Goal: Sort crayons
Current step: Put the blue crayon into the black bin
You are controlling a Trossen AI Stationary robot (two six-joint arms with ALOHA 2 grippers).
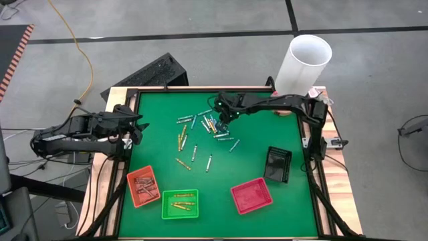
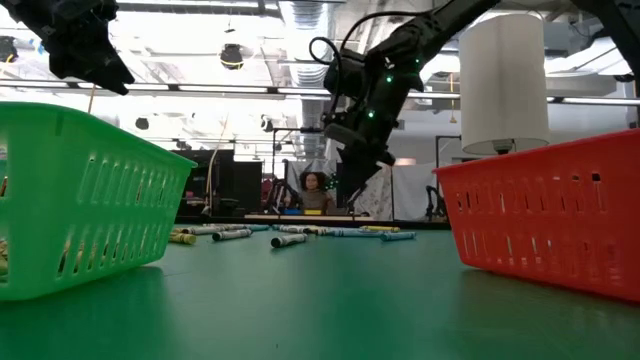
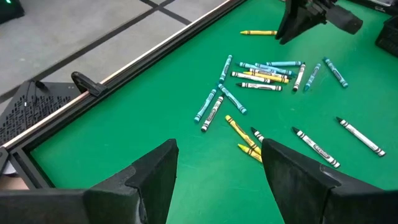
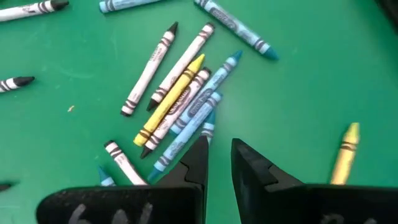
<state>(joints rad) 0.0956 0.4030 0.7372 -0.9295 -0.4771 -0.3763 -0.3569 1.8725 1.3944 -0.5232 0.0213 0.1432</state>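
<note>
Holding crayons (image 1: pixel 208 127), 4 trays: orange (image 1: pixel 131 181), green (image 1: pixel 164 209), red (image 1: pixel 251 196), black (image 1: pixel 277 165).

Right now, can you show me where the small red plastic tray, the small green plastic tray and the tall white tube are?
small red plastic tray (image 1: pixel 252 195): high view, on its bare floor.
small green plastic tray (image 1: pixel 166 204): high view, on its left rim.
tall white tube (image 1: pixel 302 67): high view, on its side wall.
</note>
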